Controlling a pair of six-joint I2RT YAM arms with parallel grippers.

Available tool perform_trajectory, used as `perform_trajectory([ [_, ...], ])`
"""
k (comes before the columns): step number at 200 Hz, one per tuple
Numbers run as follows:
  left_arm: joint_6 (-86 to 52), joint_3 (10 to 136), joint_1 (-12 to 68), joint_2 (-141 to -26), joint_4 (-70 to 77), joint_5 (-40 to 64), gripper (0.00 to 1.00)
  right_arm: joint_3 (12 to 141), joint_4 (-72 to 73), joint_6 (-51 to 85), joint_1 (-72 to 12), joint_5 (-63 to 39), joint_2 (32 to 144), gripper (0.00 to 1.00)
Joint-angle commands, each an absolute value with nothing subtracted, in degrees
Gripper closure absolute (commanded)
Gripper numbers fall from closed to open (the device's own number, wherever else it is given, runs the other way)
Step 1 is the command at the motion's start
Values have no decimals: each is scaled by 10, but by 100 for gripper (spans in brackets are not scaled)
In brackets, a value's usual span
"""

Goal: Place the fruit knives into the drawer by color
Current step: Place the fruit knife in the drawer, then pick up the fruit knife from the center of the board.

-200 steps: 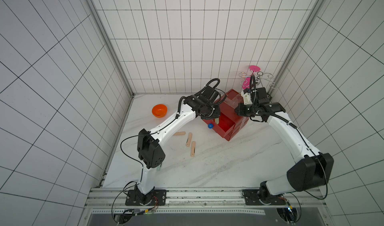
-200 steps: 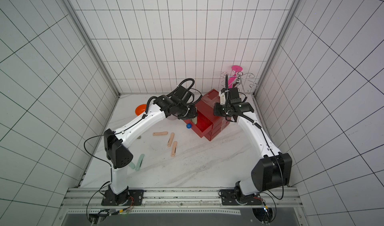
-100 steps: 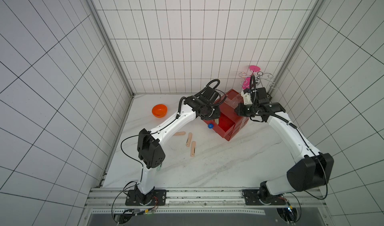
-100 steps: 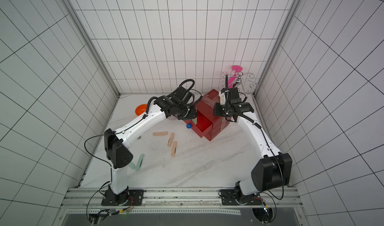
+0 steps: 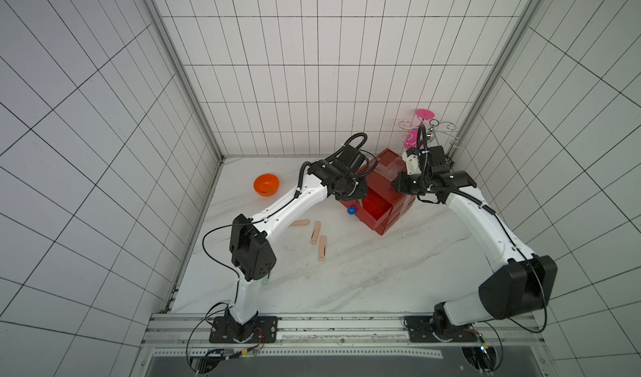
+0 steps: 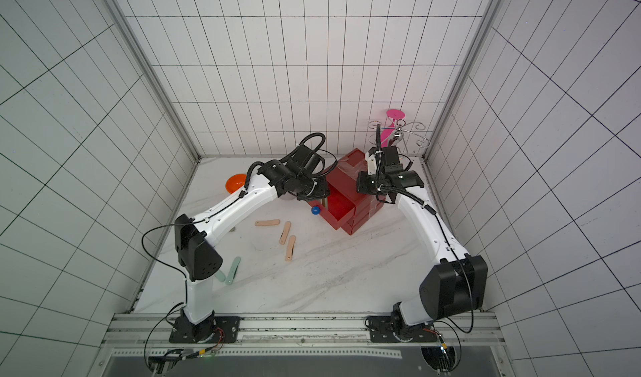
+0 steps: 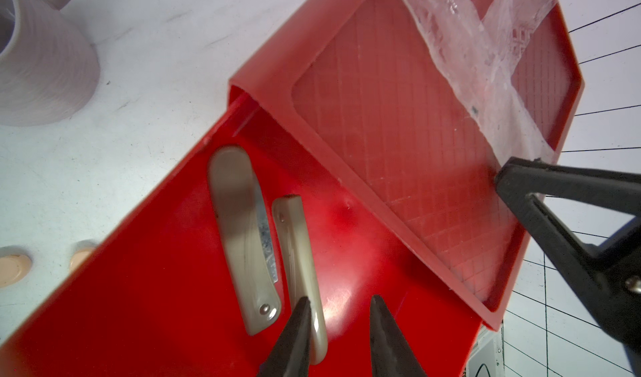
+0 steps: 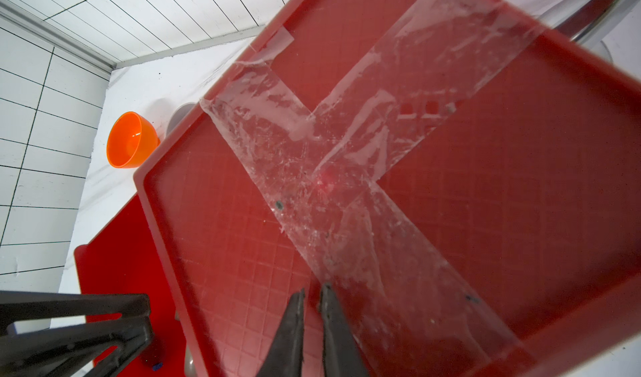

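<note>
The drawer (image 5: 390,207) is a red chest with clear tape on its top (image 8: 347,170), and its top drawer (image 7: 138,288) is pulled out, blue knob (image 5: 351,210) forward. Two olive-grey fruit knives (image 7: 242,240) (image 7: 298,254) lie inside it. My left gripper (image 7: 340,300) hangs open over them, one finger beside the narrower knife's end, nothing between the jaws. My right gripper (image 8: 314,288) is shut and empty, tips on the chest's taped top. Three peach-pink knives (image 6: 267,223) (image 6: 285,232) (image 6: 290,248) and two mint ones (image 6: 233,271) lie on the table.
An orange bowl (image 5: 266,184) stands at the back left. A pale mauve mug (image 7: 41,63) sits close to the chest, under my left arm. A wire rack with a pink glass (image 5: 426,129) stands in the back right corner. Tiled walls close in three sides.
</note>
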State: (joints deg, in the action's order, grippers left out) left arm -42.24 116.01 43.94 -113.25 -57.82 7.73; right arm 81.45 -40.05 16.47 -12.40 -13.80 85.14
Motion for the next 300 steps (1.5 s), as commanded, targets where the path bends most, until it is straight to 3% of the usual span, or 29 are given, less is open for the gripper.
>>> perform_trajectory([
  [1, -425, 1164, 441, -1138, -570, 70, 68, 767, -505, 157, -124, -123, 882, 86],
  [57, -406, 1267, 427, -1141, -628, 51, 68, 768, -505, 157, -124, -123, 882, 86],
  [111, -390, 1248, 403, -1066, -644, 11, 68, 763, -502, 160, -124, -122, 884, 86],
  [157, -377, 1079, 350, -944, -601, -12, 67, 758, -502, 160, -123, -115, 878, 86],
  [223, -334, 831, 189, -791, -591, 5, 67, 759, -508, 156, -123, -115, 877, 86],
  [300, -291, 734, 75, -780, -623, -23, 67, 757, -508, 156, -123, -119, 875, 86],
])
